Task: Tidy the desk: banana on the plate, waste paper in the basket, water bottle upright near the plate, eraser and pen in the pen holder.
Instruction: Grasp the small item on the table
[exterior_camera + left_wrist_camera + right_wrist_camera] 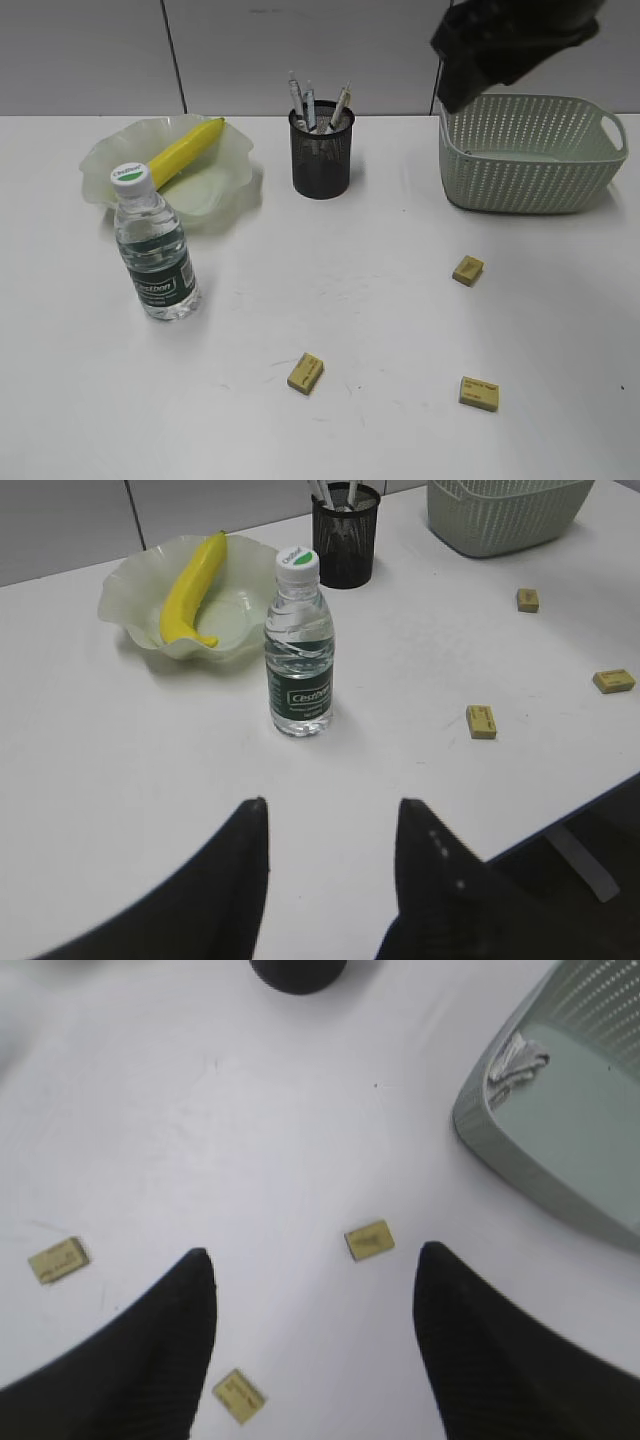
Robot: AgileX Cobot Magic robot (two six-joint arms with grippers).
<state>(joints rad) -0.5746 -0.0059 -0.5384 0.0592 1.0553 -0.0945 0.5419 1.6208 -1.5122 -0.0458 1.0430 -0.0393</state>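
Nearest to me on the white tabletop (400, 330) lie three small yellow rectangular erasers, all flat and well apart from one another: one toward the front middle (305, 372), one at the front right (479, 393), and one further back on the right (467, 270). My right gripper (315, 1345) hangs above them with its two black fingers spread wide and nothing between them; the furthest-back eraser shows in the gap just ahead of the fingertips (200, 1270). My left gripper (330, 820) hovers over bare table at the front left, its fingers parted about halfway and empty.

Just beyond it stands the small clear plastic water bottle (155, 250), upright, with a dark green label and a white cap marked green. It sits just in front of the pale green translucent glass plate with the ruffled rim (105, 160), close to it, though I cannot tell whether they touch. The smooth bright yellow banana (188, 148) lies inside the plate, angled across it.

Further back in the middle is the black metal mesh pen holder (321, 160), upright, with several pens (308, 105) standing in it. At the far right sits the grey-green perforated plastic basket (530, 165), and from my right wrist a crumpled scrap of white waste paper (518, 1060) shows inside it near the wall. My right arm (505, 40) looms dark above the basket's left end.
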